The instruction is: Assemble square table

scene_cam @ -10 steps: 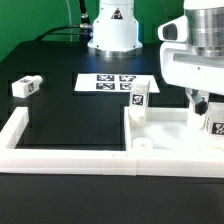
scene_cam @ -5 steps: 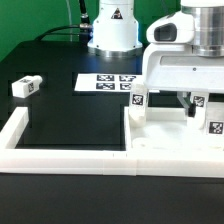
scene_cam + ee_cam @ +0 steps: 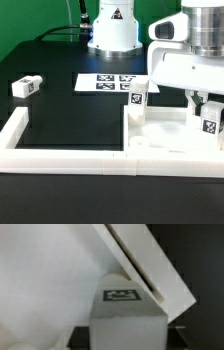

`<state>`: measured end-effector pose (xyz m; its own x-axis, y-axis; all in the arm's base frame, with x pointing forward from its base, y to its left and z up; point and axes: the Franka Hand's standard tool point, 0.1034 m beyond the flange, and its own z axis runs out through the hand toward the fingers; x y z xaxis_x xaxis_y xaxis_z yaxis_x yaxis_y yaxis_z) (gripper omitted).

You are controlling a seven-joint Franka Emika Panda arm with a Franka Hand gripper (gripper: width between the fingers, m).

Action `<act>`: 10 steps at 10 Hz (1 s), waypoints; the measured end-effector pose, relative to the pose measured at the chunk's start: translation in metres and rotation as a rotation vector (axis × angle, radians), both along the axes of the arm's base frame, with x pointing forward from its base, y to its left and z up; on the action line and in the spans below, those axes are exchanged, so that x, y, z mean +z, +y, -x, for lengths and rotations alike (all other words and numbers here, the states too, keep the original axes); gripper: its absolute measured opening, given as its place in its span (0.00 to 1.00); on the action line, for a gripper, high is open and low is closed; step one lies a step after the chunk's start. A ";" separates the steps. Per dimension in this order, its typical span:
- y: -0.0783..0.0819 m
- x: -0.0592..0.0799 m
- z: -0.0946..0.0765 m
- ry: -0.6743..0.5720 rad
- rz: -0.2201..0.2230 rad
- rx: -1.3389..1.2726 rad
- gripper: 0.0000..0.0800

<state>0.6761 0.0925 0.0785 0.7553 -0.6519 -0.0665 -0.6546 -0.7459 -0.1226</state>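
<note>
Standing upright, the leg is sitting directly beneath the gripper; its jaws are pinching it.

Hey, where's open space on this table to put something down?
Bare table lies between the wall, the loose leg and the marker board. Crowded at the exterior view's right: tabletop, upright legs, gripper.
</note>
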 end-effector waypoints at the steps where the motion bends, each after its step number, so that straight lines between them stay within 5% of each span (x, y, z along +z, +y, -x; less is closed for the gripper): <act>1: -0.001 0.000 0.000 0.019 -0.020 -0.144 0.36; 7: 0.011 -0.001 -0.004 0.135 -0.082 -1.110 0.36; 10: 0.011 -0.002 -0.004 0.123 -0.075 -1.082 0.37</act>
<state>0.6798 0.1040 0.0765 -0.2304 -0.9582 -0.1694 -0.9704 0.2391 -0.0327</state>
